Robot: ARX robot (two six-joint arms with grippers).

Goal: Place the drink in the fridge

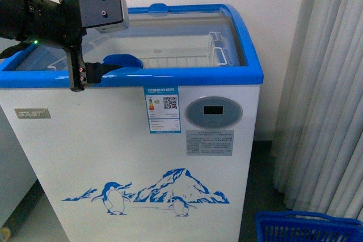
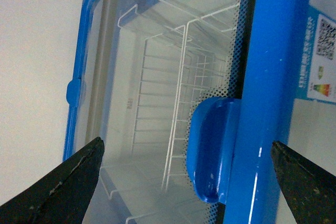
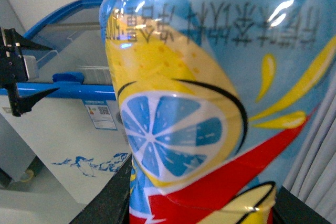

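Now: one fridge [image 1: 113, 151] | one drink [image 3: 210, 103] — pinched by right gripper [image 3: 205, 205] | left gripper [image 2: 186, 144] jaws spread (by one handle [image 1: 122, 60])

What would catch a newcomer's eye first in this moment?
The drink fills the right wrist view with its blue-and-yellow label, clamped in the right gripper. In the front view the white fridge with its penguin picture dominates, and the open left gripper hangs at the blue lid handle on its near rim.

Bright even light, white glare on the drink [image 3: 210, 77]
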